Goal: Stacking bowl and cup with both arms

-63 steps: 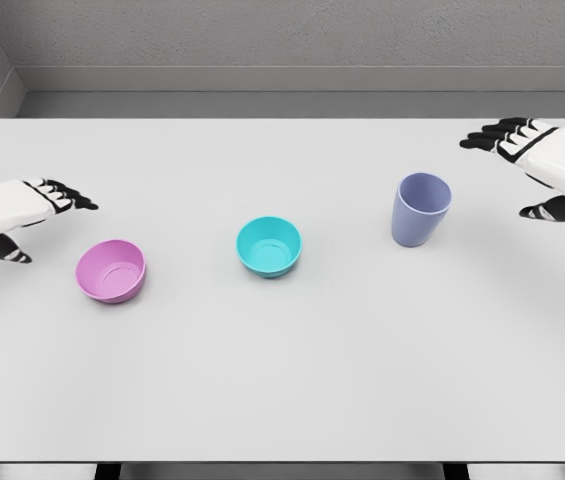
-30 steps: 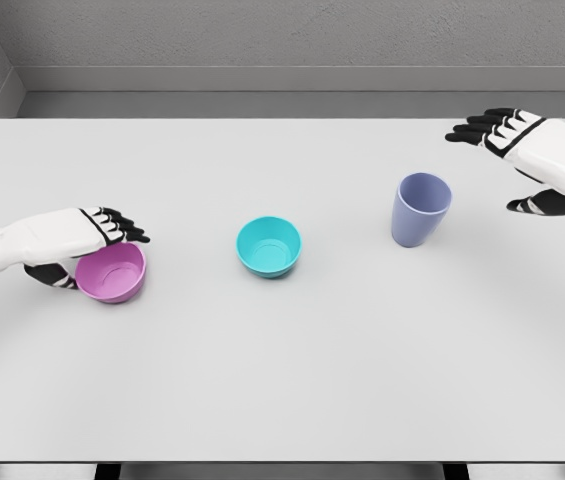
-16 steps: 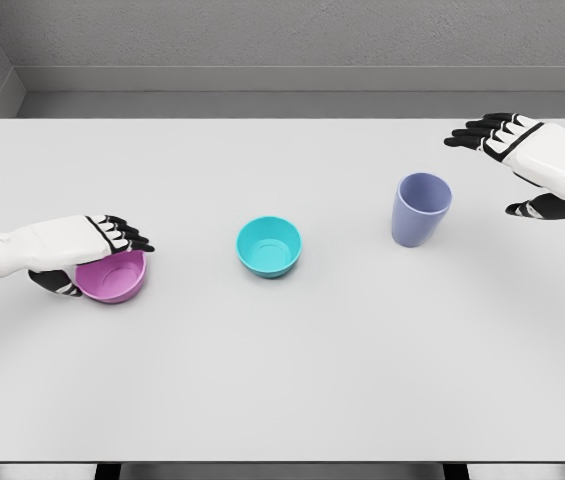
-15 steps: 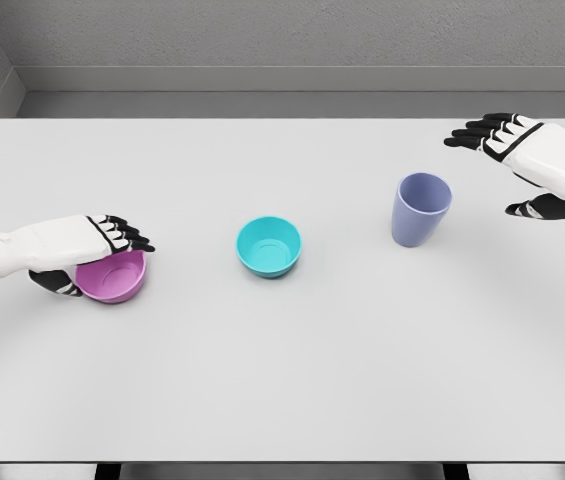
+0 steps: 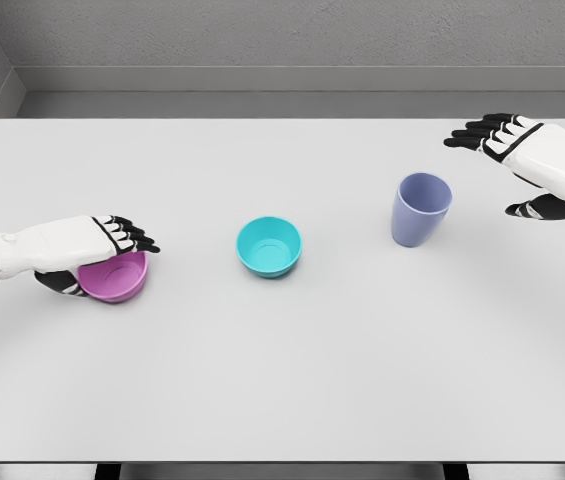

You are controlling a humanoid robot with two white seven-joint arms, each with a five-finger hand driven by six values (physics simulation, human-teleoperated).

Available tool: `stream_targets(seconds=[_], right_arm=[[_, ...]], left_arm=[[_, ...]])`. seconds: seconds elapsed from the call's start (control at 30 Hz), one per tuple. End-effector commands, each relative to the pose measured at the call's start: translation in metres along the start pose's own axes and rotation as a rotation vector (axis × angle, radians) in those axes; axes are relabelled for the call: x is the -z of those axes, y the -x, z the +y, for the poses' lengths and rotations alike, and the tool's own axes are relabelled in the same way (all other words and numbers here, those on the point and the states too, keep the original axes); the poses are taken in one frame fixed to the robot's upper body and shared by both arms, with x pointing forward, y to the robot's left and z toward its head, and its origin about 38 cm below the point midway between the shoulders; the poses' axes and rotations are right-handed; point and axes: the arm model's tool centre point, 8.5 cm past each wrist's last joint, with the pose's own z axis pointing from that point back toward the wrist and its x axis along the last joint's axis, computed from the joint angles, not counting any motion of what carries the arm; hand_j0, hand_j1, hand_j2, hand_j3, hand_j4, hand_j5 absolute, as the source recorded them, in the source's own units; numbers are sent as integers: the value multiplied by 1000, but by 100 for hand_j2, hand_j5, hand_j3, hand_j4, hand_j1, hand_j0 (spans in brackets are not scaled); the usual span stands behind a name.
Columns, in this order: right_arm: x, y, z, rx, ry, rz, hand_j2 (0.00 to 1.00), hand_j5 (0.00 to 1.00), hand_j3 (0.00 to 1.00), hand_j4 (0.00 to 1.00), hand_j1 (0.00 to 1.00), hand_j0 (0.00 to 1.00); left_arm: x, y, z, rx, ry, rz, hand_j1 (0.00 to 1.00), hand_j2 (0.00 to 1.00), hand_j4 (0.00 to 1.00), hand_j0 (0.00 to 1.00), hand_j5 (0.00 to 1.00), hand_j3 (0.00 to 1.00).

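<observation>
Pink bowl [image 5: 117, 279], seemingly empty, under left hand [image 5: 82, 247]

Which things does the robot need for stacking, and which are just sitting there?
For the job: pink bowl, under the left hand; blue bowl; purple cup, near the open right hand.
Just there: only the table underneath.

My white table [image 5: 292, 370], bearing pink bowl [image 5: 117, 281], teal bowl [image 5: 269, 246] and upright lavender cup [image 5: 420, 210], well apart.
</observation>
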Motion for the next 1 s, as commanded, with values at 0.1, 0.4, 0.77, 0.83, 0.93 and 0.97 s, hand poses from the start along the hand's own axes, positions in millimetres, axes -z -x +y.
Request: stream_targets(seconds=[0.1, 0.4, 0.77, 0.83, 0.93, 0.97], right_arm=[[-1, 0, 0, 3, 2, 1, 100, 100, 100, 100, 100, 100], [-1, 0, 0, 3, 0, 1, 100, 100, 100, 100, 100, 100], [-1, 0, 0, 4, -1, 1, 100, 100, 100, 100, 100, 100], [-1, 0, 0, 4, -1, 1, 100, 100, 100, 100, 100, 100], [-1, 0, 1, 4, -3, 2, 100, 100, 100, 100, 100, 100], [-1, 0, 0, 3, -2, 2, 100, 100, 100, 100, 100, 100]], left_arm=[[1, -2, 0, -1, 0, -6, 100, 100, 100, 100, 100, 100], [2, -4, 0, 4, 5, -11, 81, 81, 81, 81, 81, 81], [2, -4, 0, 2, 3, -12, 67, 67, 67, 67, 67, 67], [2, -4, 0, 1, 2, -13, 64, 64, 64, 64, 64, 64], [2, -4, 0, 1, 4, -14, 59, 59, 59, 59, 59, 59], [2, -4, 0, 1, 2, -13, 58, 58, 58, 58, 58, 58]])
